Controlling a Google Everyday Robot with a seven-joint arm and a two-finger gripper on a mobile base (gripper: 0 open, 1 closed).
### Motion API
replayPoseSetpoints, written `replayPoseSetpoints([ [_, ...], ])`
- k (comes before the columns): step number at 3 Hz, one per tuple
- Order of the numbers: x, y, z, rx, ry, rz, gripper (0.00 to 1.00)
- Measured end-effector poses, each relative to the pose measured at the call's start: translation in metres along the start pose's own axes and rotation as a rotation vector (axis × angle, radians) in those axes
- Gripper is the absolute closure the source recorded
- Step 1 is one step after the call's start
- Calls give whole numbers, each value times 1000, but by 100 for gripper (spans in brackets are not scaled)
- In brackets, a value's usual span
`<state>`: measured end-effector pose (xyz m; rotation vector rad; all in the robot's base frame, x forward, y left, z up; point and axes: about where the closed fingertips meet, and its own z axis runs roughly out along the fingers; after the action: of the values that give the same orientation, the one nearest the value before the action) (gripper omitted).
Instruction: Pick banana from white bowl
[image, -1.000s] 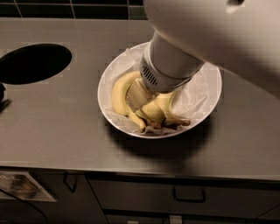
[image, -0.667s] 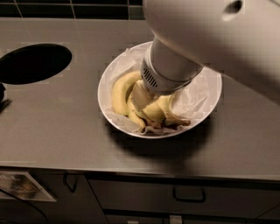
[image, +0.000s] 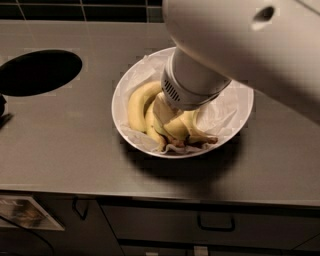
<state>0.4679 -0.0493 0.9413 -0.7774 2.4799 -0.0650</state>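
The white bowl (image: 117, 100) sits in the middle of the grey counter, lined with crumpled white paper (image: 227, 112). A bunch of yellow bananas (image: 137, 102) lies in its left and front part, with dark stem ends pointing right. My white arm comes in from the upper right. Its round wrist (image: 192, 82) points down into the bowl, right over the bananas. My gripper is under that wrist, down among the bananas, and is partly hidden by it.
A black oval hole (image: 40, 72) is set in the counter to the left. A dark object (image: 2, 112) pokes in at the left edge. Dark tiles run along the back. Cabinet drawers with handles (image: 216, 222) are below the counter's front edge.
The arm has shifted slightly down toward the bowl. The bananas and the bowl have not visibly moved.
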Motion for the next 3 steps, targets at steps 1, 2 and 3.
replayPoseSetpoints([
  [1,1,2,5,-8,8,3,43],
  [2,1,7,14,-30,22,-1,43],
  [3,1,10,19,-43,30,-4,44],
])
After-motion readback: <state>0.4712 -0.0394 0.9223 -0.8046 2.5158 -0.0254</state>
